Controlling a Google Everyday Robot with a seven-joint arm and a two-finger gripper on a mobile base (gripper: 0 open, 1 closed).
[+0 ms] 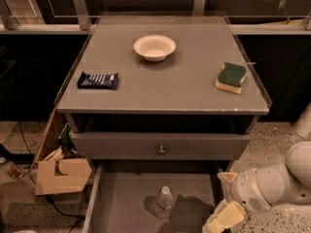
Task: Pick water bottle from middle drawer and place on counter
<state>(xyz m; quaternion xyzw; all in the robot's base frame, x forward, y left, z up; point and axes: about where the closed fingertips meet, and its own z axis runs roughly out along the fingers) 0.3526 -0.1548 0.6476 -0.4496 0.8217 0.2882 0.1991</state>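
Approach step. Gripper (222, 219) at lower right, apart from bottle (164, 201) upright in drawer (121, 200); grip state cannot be told. Next move: descend onto bottle.

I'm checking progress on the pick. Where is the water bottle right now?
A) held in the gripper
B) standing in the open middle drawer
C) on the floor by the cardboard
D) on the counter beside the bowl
B: the water bottle stands on the floor of the middle drawer, while the gripper is off to its right near the drawer's side, apart from it.
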